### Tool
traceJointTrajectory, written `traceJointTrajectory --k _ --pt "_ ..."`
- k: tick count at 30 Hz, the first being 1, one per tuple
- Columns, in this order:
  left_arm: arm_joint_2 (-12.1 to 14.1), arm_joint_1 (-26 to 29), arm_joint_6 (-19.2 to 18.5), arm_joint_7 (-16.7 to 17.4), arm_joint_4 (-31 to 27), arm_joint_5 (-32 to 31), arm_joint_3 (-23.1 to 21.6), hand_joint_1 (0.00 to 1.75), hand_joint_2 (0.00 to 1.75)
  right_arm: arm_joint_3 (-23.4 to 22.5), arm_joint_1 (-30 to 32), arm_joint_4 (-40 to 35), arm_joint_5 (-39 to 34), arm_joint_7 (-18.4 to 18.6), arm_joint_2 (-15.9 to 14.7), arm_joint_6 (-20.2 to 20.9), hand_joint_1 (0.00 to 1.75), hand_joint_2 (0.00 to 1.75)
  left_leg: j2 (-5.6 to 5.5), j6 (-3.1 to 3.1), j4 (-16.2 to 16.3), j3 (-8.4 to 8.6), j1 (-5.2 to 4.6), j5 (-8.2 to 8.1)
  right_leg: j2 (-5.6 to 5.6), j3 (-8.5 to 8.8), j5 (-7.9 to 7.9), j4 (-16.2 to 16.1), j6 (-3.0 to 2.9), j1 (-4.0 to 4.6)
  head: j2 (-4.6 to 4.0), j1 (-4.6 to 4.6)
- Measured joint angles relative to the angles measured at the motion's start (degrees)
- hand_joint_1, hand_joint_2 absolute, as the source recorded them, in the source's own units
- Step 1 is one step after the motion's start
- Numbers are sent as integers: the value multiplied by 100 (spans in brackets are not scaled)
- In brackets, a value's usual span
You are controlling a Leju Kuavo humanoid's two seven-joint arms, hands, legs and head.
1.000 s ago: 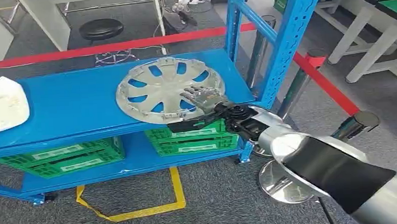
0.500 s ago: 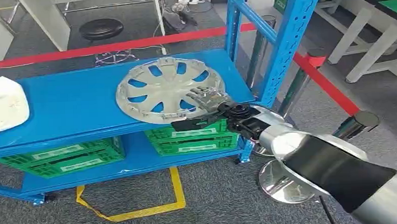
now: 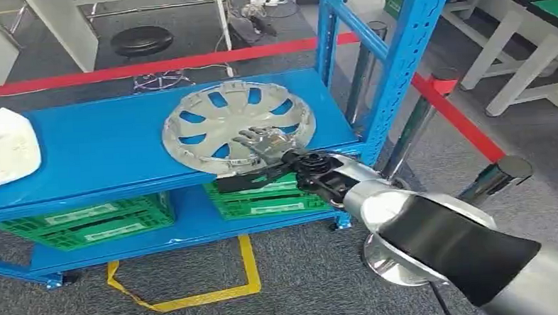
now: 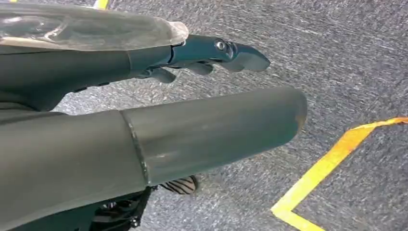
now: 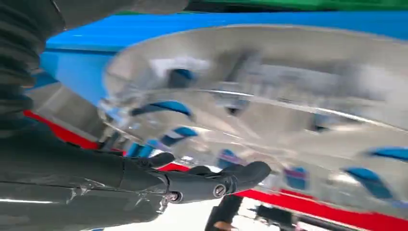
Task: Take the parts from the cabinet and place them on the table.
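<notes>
Our right hand (image 3: 261, 145) rests open-fingered over the round silver slotted wheel cover (image 3: 236, 125); a shallow grasp risks it sliding off the blue metal shelf (image 3: 105, 147).

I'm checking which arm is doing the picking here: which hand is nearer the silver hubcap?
The right. The right hand lies on the near rim of the hubcap on the blue shelf. The left hand hangs over the grey carpet, away from it.

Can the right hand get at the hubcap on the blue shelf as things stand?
Probably yes: the right hand is already at the hubcap near edge, fingers over its face, with nothing between them.
</notes>
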Motion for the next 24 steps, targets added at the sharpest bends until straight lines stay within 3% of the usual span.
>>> traceJointTrajectory --k 5,24 --pt "-11 -5 -35 -2 0 -26 0 0 0 -15 -4 4 9 17 157 0 0 175 -3 0 0 -1 -1 0 -6 1 0 0 0 0 0 -2" --pt "-11 -5 -41 -4 0 -55 0 0 0 -41 -3 44 11 103 221 114 0 175 -2 0 1 0 -1 0 -3 1 0 -1 0 -1 0 0"
